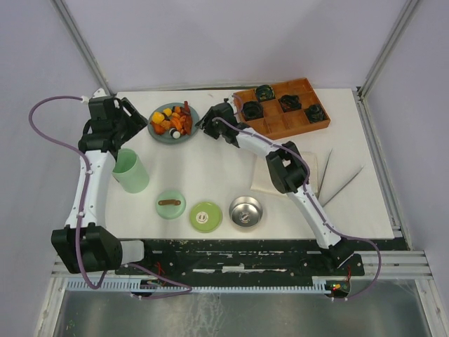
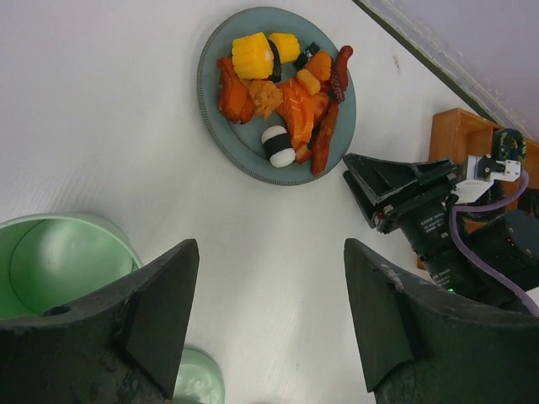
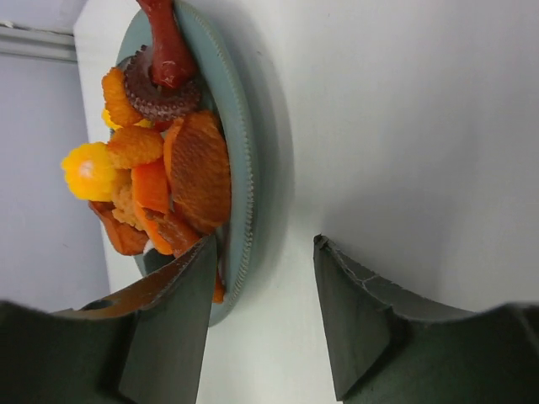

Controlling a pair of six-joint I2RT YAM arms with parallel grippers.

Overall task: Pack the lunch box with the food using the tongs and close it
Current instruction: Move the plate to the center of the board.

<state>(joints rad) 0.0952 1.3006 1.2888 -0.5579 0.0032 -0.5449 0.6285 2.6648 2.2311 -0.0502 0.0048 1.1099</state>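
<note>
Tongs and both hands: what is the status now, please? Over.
Left hand open, empty, above the table. Right hand open at the rim of the plate. Tongs lying untouched beside the cloth; food on the plate. Nothing blocks the tongs.

The desk (image 1: 210, 168) bears one canister (image 1: 131, 170), one bowl (image 1: 245, 210), one brown-handled lid (image 1: 170, 204), one lime-green lid (image 1: 205, 216), one tongs (image 1: 342, 187), one cloth (image 1: 259, 184), one plate (image 1: 163, 136), one wooden tray (image 1: 277, 127), four dark objects (image 1: 289, 102).

Setting: robotics lab test cell. A white table (image 1: 210, 175) is sitting inside a frame of aluminium posts (image 1: 78, 42), with plain pale panels (image 1: 231, 35) closing it in. A left arm (image 1: 95, 175) and a right arm (image 1: 295, 175) are standing bolted to a black base plate (image 1: 231, 251). Purple cables (image 1: 31, 119) are trailing toward a ribbed metal rail (image 1: 231, 286) at the near edge.
</note>
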